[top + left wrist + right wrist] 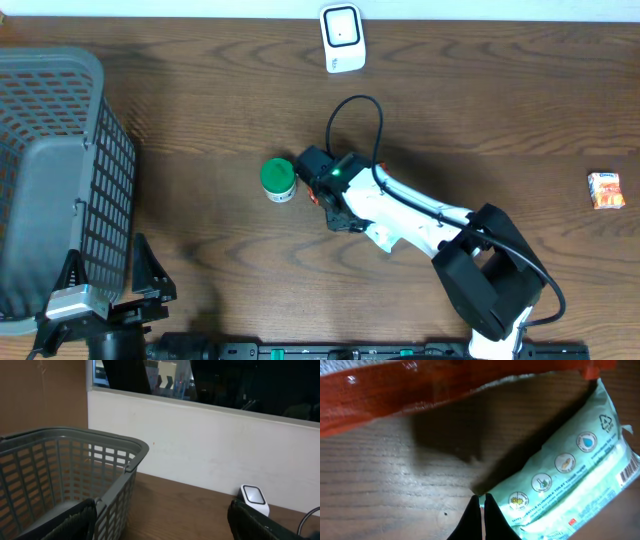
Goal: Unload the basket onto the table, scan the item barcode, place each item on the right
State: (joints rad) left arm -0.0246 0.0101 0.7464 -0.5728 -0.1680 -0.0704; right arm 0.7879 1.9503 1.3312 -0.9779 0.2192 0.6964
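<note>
The item is a pale green packet of flushable wipes (570, 470) with a barcode (628, 474) near its right end. In the overhead view the packet (278, 180) is mostly hidden under my right gripper. My right gripper (481, 502) is shut on a corner of it, fingertips pressed together, and the packet casts a shadow on the wood. My right gripper (303, 185) reaches in from the lower right. The white scanner (342, 38) stands at the table's back edge; the scanner (254, 499) also shows past my open, empty left gripper (165, 525).
A large grey mesh basket (60, 62) fills the left side, its rim (75, 440) close beside my left gripper (111, 273). A small orange packet (605, 189) lies at the far right. A red translucent band (420, 385) crosses the top of the right wrist view.
</note>
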